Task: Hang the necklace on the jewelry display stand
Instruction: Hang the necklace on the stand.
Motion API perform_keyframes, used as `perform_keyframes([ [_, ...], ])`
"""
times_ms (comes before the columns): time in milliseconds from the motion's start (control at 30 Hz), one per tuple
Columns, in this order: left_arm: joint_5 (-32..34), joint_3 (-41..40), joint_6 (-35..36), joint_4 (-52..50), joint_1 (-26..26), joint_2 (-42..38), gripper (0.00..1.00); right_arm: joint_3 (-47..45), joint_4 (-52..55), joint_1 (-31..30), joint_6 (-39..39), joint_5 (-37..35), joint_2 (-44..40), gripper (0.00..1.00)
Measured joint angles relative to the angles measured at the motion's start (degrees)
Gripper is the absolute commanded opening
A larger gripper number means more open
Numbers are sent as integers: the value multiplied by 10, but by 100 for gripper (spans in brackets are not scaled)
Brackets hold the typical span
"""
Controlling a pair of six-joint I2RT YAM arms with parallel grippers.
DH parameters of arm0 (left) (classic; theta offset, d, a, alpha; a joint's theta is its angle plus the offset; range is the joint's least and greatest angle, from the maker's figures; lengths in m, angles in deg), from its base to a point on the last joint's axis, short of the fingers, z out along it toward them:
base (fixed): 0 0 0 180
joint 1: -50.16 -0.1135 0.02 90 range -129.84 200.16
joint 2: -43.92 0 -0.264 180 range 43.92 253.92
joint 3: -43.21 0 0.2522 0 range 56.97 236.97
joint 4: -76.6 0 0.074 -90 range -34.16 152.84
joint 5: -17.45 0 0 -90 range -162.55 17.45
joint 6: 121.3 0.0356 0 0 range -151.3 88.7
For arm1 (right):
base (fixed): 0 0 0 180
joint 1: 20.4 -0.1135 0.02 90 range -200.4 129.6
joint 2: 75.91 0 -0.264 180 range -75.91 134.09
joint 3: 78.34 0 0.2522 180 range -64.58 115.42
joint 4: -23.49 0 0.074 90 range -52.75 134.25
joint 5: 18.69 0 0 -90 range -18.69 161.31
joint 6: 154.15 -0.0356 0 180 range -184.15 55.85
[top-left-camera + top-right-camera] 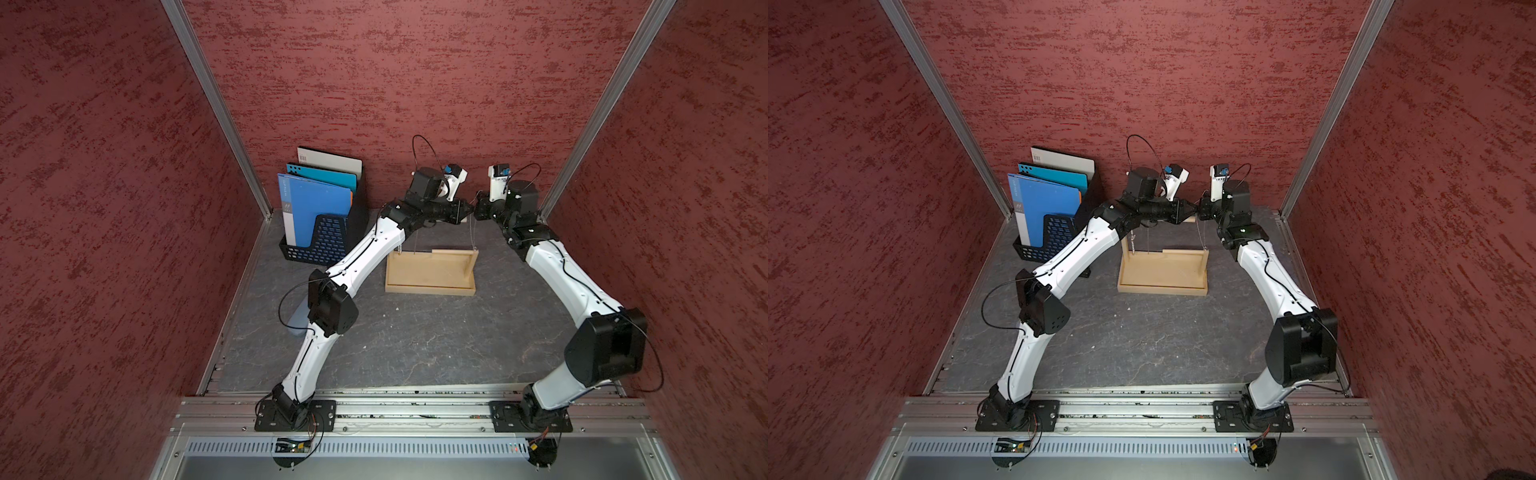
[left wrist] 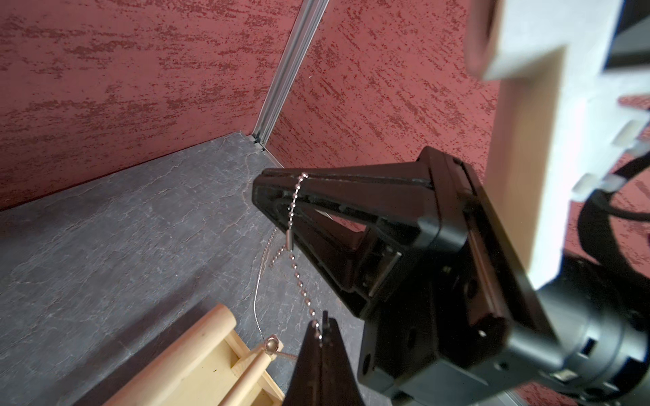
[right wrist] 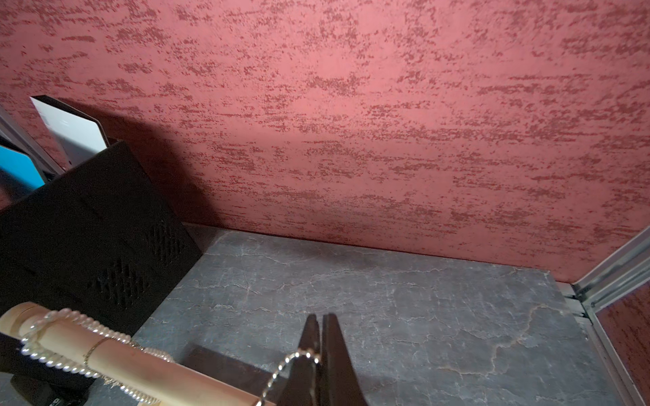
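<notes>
The left gripper is pinched fully closed on the necklace, a silver ball chain, which it grips right at its fingertips. The right gripper is clamped just as tightly on the same chain. A short run of beads drapes across its finger face and down to the left one. In both top views the two grippers meet nose to nose, raised over the far edge of the jewelry display stand.

The pale end of the stand's dowel arm lies just beside the grippers. In the right wrist view the chain drops past that end, though it is hard to tell whether it rests on the wood. Pearl strands are wound around the dowel farther along. A thinner strand hangs toward a small ring by the lower bar.

Seen from the centre of the table, the stand sits at about 12 o'clock, with its tray base flat on the grey surface. A black mesh file rack holding blue folders stands at about 10 o'clock, near the stand but apart from it.
</notes>
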State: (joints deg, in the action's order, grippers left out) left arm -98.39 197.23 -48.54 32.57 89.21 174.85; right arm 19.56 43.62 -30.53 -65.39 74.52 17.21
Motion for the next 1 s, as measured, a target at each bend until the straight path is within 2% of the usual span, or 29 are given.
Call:
perform_keyframes([
  [433, 11, -26, -5, 29, -15, 12, 0, 54, -18, 0, -7, 17, 73, 0],
  [600, 25, -104, -5, 57, -26, -9, 0, 66, -11, -3, -20, 57, 105, 0],
  [800, 35, -213, -13, 102, -38, -78, 0, 77, 0, -7, -34, 104, 135, 0],
  [1000, 39, -265, -16, 122, -51, -116, 0, 92, 0, -17, -35, 131, 136, 0],
])
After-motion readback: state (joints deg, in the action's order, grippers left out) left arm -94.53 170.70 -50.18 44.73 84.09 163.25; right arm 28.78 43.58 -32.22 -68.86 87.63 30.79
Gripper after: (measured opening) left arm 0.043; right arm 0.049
